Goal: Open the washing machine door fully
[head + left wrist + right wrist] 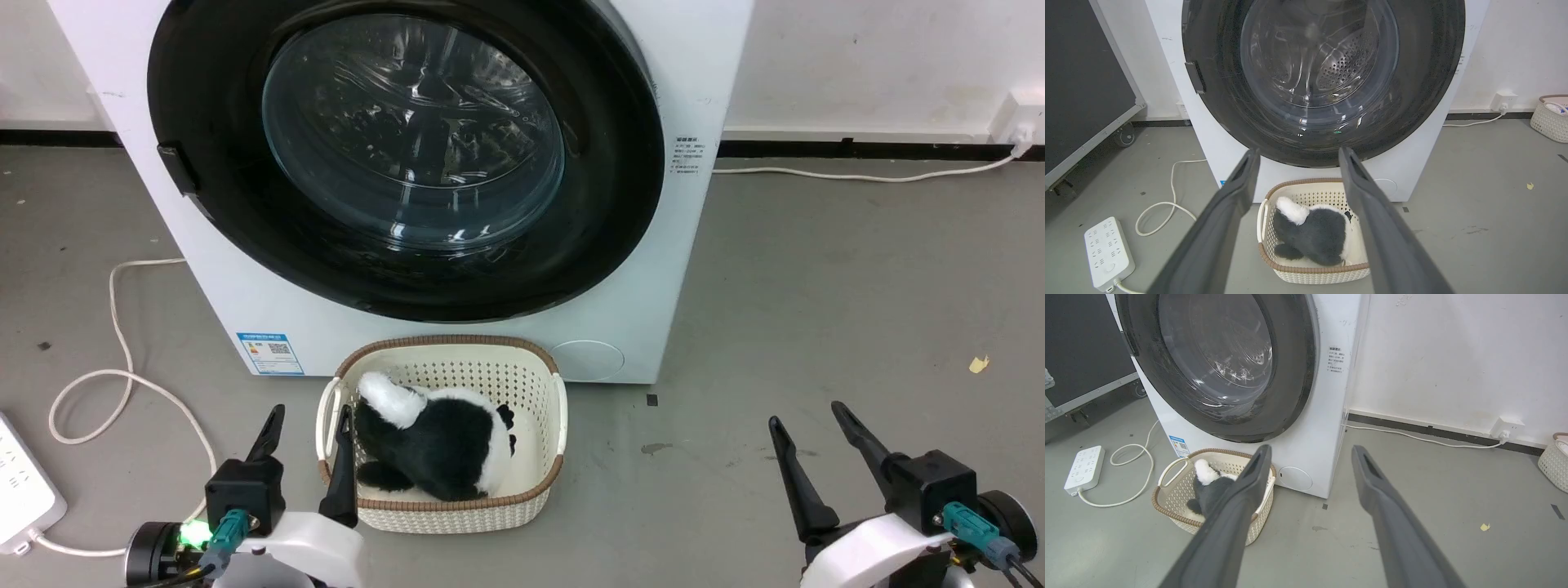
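Door status: the washing machine door [408, 155] is closed, flat against the front of the washing machine [702, 73], with its glass bowl facing me. A dark catch [178, 167] sits on the door's edge on my left side. The perforated drum [1347, 65] is visible through the glass.

Left gripper [313, 411]: my fingers are spread wide and hold nothing. The gripper hangs low at my left, well short of the door. In the head view its inner finger crosses the left rim of the cream basket [543, 380]; I cannot tell whether it touches.

Right gripper [807, 413]: the fingers are likewise spread apart and empty. It hangs above the grey floor [857, 286], to the right of the machine's front corner and well apart from the door.

Surroundings: the basket stands on the floor just in front of the machine, below the door, and contains a black-and-white plush toy [441, 445]. A blue sticker [269, 353] is at the machine's lower left and a round cover [589, 359] at its lower right. A white power strip [24, 482] and a looped white cable [122, 376] lie on the floor to my left.
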Tool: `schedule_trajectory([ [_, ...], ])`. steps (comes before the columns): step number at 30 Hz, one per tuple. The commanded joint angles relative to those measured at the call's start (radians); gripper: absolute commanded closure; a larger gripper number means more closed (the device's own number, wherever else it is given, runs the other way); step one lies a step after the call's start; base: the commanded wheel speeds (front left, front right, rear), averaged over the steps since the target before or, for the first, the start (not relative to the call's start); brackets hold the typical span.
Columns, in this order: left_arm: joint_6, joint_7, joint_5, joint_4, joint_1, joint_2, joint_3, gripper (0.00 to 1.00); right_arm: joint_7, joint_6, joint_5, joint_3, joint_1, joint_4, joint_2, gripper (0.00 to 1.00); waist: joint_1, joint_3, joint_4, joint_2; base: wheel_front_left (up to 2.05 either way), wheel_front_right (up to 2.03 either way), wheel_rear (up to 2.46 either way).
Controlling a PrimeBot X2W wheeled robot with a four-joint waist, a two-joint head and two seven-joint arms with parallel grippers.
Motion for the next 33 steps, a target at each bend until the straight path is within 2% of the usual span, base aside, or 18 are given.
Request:
schedule_trajectory([
  [1,0.005,-0.011,-0.007,0.002,-0.003,0.0,-0.003,0.0,-0.012,0.0,0.01,-0.003,0.003,-0.005,0.001,0.0,0.0,0.002,0.001,-0.0001,0.0,0.0,0.0],
  [9,0.006,-0.025,-0.015,0.0,-0.013,0.0,-0.008,0.0,-0.027,0.0,0.023,-0.007,-0.012,-0.007,-0.003,0.0,0.0,0.023,0.009,-0.0001,0.0,0.0,0.0],
  [16,0.009,-0.04,-0.022,-0.007,-0.029,0.0,-0.009,0.0,-0.042,0.0,0.048,-0.003,-0.053,-0.001,-0.033,0.0,0.0,0.054,0.021,-0.0001,0.0,0.0,0.0],
  [25,0.014,-0.059,-0.035,-0.017,-0.051,0.0,-0.015,0.0,-0.046,0.0,0.133,-0.001,-0.125,0.004,-0.071,0.02,0.0,0.091,0.04,-0.0001,0.0,0.0,0.0],
  [26,0.014,-0.061,-0.037,-0.018,-0.053,0.0,-0.016,0.0,-0.042,0.0,0.148,-0.002,-0.134,0.006,-0.075,0.74,0.0,0.095,0.042,-0.0001,0.0,0.0,0.0],
  [27,0.015,-0.063,-0.039,-0.02,-0.056,0.0,-0.017,0.0,-0.038,0.0,0.16,-0.002,-0.143,0.007,-0.08,1.0,0.0,0.099,0.044,-0.0001,0.0,0.0,0.0],
  [33,0.016,-0.075,-0.049,-0.023,-0.066,0.0,-0.02,0.0,-0.019,0.0,0.247,-0.019,-0.205,0.019,-0.088,1.0,0.0,0.117,0.057,-0.0001,0.0,0.0,0.0],
])
